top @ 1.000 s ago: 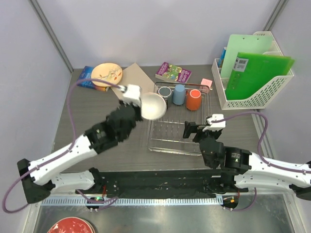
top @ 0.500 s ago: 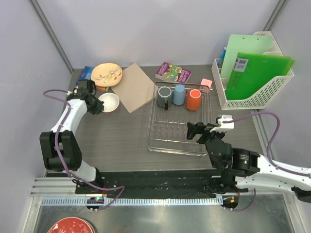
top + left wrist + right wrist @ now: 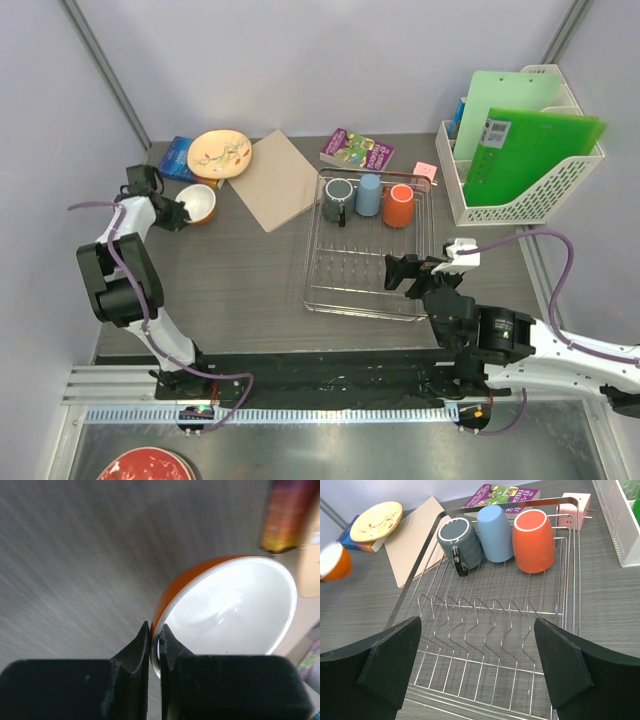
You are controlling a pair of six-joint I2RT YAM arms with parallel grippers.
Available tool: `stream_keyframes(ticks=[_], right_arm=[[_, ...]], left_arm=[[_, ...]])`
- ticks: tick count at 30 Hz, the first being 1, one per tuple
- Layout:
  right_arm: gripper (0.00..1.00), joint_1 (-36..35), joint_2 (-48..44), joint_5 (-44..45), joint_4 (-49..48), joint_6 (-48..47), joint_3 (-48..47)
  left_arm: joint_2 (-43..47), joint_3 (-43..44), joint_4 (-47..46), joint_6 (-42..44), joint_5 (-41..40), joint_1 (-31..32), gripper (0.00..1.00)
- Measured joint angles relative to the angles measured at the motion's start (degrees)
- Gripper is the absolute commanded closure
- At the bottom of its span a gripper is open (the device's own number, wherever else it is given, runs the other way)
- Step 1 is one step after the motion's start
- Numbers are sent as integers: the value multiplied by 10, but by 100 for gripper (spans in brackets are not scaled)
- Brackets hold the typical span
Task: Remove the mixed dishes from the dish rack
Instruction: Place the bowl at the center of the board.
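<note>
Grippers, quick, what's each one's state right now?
Left gripper: shut on the rim of the small bowl.
Right gripper: open, holding nothing, above the dish rack.

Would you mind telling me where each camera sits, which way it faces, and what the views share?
Top external: fixed above and behind, looking down; both arms show, left gripper at the bowl, right gripper over the dish rack.
Left wrist: looks along its fingers, shut on the bowl's rim.
Right wrist: looks forward over the rack at three cups between its open fingers.
Shared: the bowl, in all three.
</note>
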State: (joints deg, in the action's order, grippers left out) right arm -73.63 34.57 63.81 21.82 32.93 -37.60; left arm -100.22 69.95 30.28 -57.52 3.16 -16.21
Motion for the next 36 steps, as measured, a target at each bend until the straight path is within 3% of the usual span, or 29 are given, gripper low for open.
stream_keyframes(ticks=[4, 7, 11, 13, 19, 23, 36], right_arm=[[0, 0, 22, -1, 1, 0, 0], [0, 0, 40, -3, 1, 0, 0], [0, 1, 64, -6, 2, -8, -5], [0, 2, 76, -10, 2, -16, -14], [0, 2, 59, -14, 1, -33, -28], [0, 2, 35, -14, 1, -39, -28], [0, 2, 26, -16, 18, -28, -31]], left_arm=[[0, 101, 16, -4, -6, 12, 100], [-19, 238, 48, 4, -22, 28, 100], [-91, 429, 80, 10, -53, 70, 100], [-125, 465, 87, 9, -61, 95, 100], [-271, 558, 140, 7, -66, 137, 100], [-339, 565, 160, -2, -73, 141, 100], [-378, 658, 163, -35, -114, 135, 100]])
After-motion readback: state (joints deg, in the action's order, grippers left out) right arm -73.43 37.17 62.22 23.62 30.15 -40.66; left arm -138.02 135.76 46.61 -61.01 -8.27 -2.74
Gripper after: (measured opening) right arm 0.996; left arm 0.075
